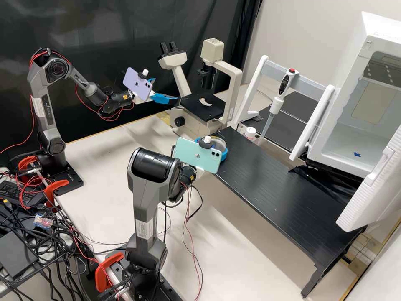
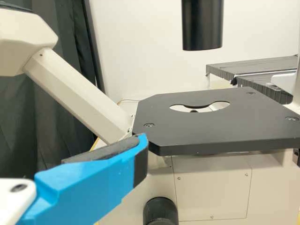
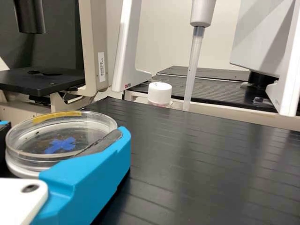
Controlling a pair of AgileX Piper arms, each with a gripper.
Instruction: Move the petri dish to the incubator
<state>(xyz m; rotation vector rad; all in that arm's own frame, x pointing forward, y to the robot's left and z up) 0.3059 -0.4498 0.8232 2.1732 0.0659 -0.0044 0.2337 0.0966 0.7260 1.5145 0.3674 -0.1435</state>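
Observation:
In the high view, my right gripper (image 1: 212,147) is beside the black platform's far left end, partly behind its phone, with the petri dish (image 1: 219,143) between its blue fingers. The right wrist view has that gripper (image 3: 64,133) shut on the clear, round petri dish (image 3: 33,153), which bears a blue cross and a yellow strip. Whether the dish touches the platform, I cannot tell. My left gripper (image 1: 166,89) stands open beside the microscope stage; in its wrist view, one finger of the left gripper (image 2: 65,144) shows near the stage. The white incubator (image 1: 386,31) is at the right, door open.
The microscope (image 1: 233,92) stands behind the black platform (image 1: 271,184). A pipette (image 1: 276,104) hangs from a white stand (image 1: 252,90), near a white-capped bottle (image 1: 250,133). The incubator's open door (image 1: 376,188) juts over the platform's right end.

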